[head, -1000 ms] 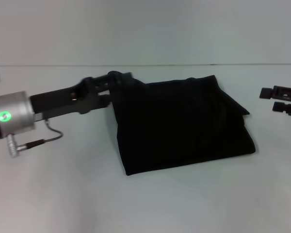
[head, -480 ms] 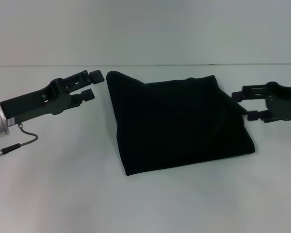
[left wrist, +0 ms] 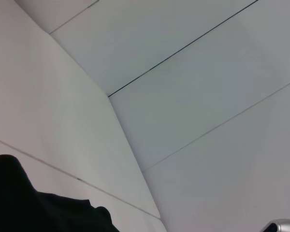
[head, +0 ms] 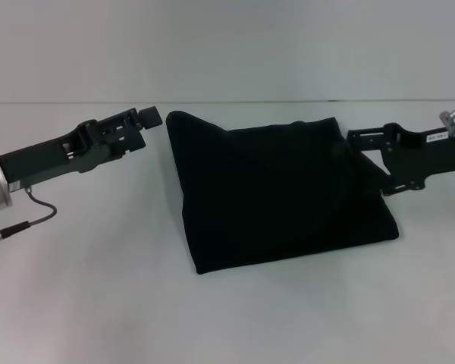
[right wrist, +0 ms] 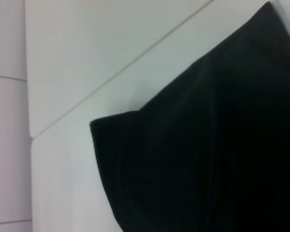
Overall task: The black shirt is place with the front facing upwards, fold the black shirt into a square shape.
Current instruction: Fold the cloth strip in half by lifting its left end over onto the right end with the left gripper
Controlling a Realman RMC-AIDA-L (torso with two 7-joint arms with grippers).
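Note:
The black shirt lies folded into a rough four-sided block in the middle of the white table, with no lettering showing. My left gripper hovers just left of the shirt's far left corner, open and holding nothing. At the shirt's right edge is my right gripper, open, with one finger near the far right corner and the other near the fold that sticks out. A dark corner of the shirt shows in the left wrist view. The shirt fills much of the right wrist view.
The white table spreads out on all sides of the shirt. Its back edge meets a plain white wall. A cable hangs under the left arm's silver wrist.
My left gripper let go of the shirt's far left corner and drew back to the left. My right gripper came in from the right up to the shirt's right edge. The shirt stayed in place.

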